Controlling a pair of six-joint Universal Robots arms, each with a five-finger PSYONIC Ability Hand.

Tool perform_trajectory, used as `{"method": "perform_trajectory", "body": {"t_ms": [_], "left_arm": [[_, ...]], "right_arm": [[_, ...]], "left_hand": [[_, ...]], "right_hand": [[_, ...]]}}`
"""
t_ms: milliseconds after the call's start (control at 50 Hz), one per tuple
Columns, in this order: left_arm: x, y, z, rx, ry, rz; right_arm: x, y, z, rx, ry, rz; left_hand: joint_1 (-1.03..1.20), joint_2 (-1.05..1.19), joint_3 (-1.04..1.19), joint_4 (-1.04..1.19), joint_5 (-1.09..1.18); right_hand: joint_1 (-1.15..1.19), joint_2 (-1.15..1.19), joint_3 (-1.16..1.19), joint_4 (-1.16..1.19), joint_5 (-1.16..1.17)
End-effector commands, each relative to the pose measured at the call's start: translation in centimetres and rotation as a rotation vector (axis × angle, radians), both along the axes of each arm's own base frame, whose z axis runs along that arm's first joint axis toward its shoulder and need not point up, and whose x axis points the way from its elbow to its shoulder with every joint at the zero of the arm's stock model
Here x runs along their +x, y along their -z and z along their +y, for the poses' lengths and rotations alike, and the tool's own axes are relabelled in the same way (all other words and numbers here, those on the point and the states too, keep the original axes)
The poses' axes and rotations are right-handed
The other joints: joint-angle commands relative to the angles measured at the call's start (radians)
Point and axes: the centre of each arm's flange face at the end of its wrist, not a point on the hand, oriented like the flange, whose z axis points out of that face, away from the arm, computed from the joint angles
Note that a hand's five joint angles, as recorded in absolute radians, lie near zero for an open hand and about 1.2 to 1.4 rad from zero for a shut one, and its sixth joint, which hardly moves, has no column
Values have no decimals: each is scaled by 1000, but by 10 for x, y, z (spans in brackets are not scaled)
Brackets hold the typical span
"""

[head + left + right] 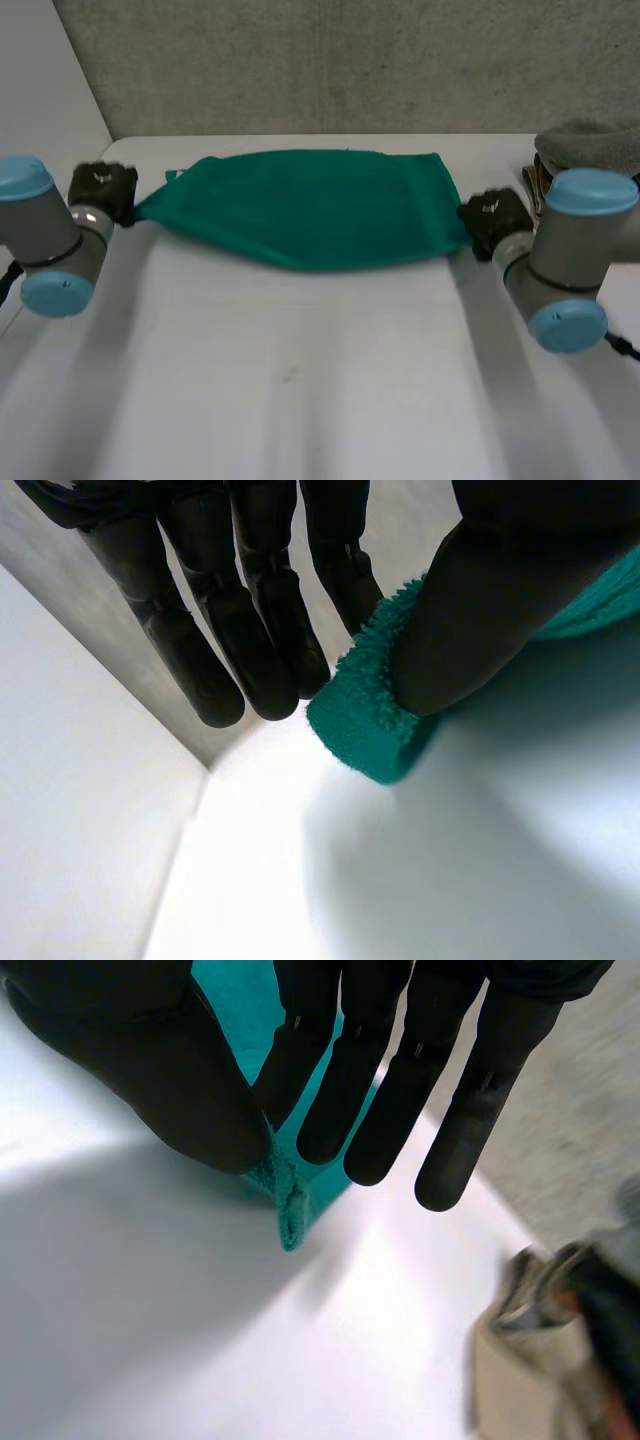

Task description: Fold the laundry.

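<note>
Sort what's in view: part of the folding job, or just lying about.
Job: green cloth; left hand, pinching one end; right hand, pinching the other.
Lying about: grey cloth heap, untouched; beige item near it.

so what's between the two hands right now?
The green towel, stretched from one to the other in the head view. The left hand pinches one end corner, the right hand the other end; both wrist views show the pinch.

a white bench (pixel 300 380) reaches back to a rough, speckled grey wall (pixel 350 60). a plain white panel (pixel 40 80) closes off the left side. the light is soft and even.
</note>
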Motion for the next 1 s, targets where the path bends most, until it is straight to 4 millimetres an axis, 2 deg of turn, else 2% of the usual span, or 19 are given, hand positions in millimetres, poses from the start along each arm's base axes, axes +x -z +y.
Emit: {"method": "perform_trajectory", "body": {"t_ms": [20,60,140,260,340,540,600,760,860,1000], "left_arm": [[13,8,30,157,23,-141],[18,-2,38,197,38,-159],[21,-19,45,229,54,-170],[21,-48,43,212,57,-152],[18,-57,38,207,56,-125],[11,-38,25,253,39,-103],[11,-34,31,308,29,-110],[20,-44,55,387,30,-84],[23,-27,80,471,84,-59],[27,5,82,409,148,-106]], "right_arm": [[-5,11,19,62,-28,22],[-5,6,23,56,-38,18],[-4,-4,26,36,-50,14],[-3,-8,27,27,-55,12],[-2,-7,28,29,-58,12],[-4,-3,29,38,-58,32],[-7,-3,28,36,-52,37],[-11,-2,23,33,-43,40],[-10,2,23,40,-50,49],[-7,7,26,48,-61,62]], "left_hand": [[-65,-98,-98,-104,-77],[-262,-295,-294,-300,-273],[-505,-539,-538,-544,-517],[-583,-616,-615,-621,-594],[-577,-610,-609,-615,-588],[-583,-616,-615,-621,-594],[-580,-613,-612,-618,-591],[-580,-613,-612,-618,-591],[-588,-622,-621,-627,-600],[-627,-660,-659,-665,-638]], "right_hand": [[261,218,207,200,203],[261,218,207,200,203],[261,218,207,200,203],[261,218,207,200,203],[261,218,207,200,203],[261,218,207,200,203],[261,218,207,200,203],[261,218,207,200,203],[261,218,207,200,203],[261,218,207,200,203]]}}
